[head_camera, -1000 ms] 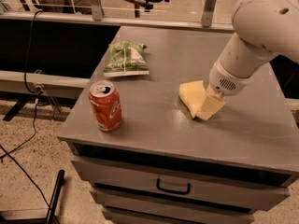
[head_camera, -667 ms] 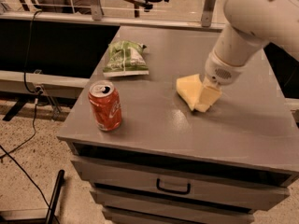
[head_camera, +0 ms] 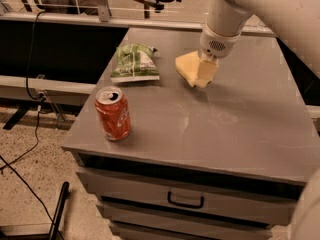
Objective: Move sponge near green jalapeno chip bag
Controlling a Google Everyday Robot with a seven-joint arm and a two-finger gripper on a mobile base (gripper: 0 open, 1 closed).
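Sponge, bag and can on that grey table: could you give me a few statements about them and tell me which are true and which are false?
1. The can stands upright near the front left corner of the table. True.
2. The sponge lies on top of the bag. False: it is to the bag's right, apart from it.
3. The tool grips the sponge at its right end. True.
4. The can touches the bag. False: bare table shows between them, and the can is nearer the front edge.
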